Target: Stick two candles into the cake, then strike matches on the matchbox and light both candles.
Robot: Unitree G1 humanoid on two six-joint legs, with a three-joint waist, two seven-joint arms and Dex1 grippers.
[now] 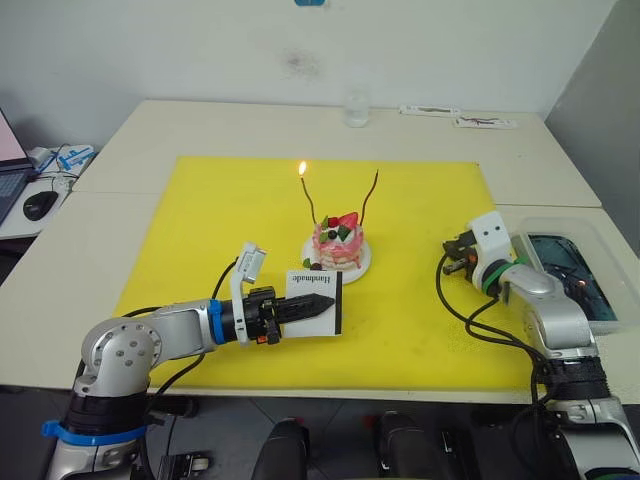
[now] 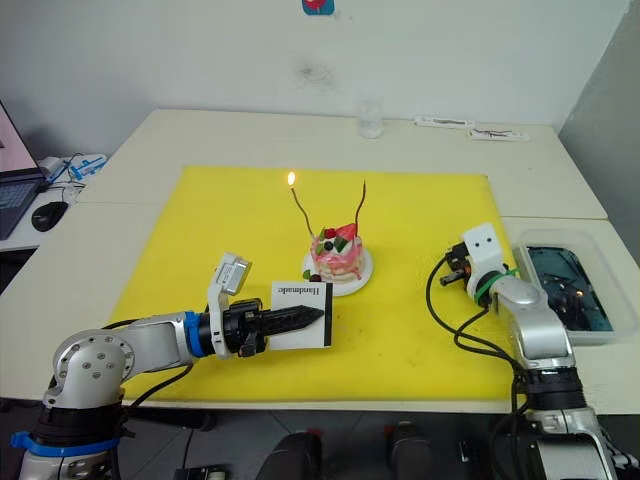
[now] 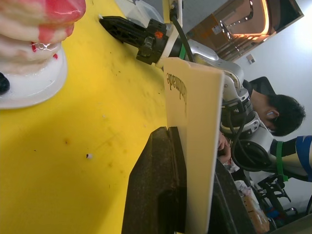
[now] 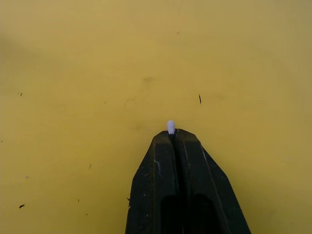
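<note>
The cake (image 1: pixel 338 245) stands on its white plate (image 1: pixel 361 264) in the middle of the yellow mat (image 1: pixel 200 230). Both candles are stuck upright in it. The left candle (image 1: pixel 309 203) burns with a small flame; the right candle (image 1: pixel 371 200) shows no flame. My left gripper (image 1: pixel 318 308) is shut on the matchbox (image 1: pixel 315 300), holding it on edge just in front of the cake. My right gripper (image 4: pixel 171 134) hovers low over the mat to the right of the cake, shut on a match (image 4: pixel 170 127) whose pale tip pokes out between the fingertips.
A clear glass (image 1: pixel 357 108) stands at the back of the table, with flat paper strips (image 1: pixel 430 110) to its right. A clear tray (image 1: pixel 590 285) holding a dark item lies at the right edge. A mouse (image 1: pixel 40 205) lies far left. A person (image 3: pixel 280 114) sits to the right of the table.
</note>
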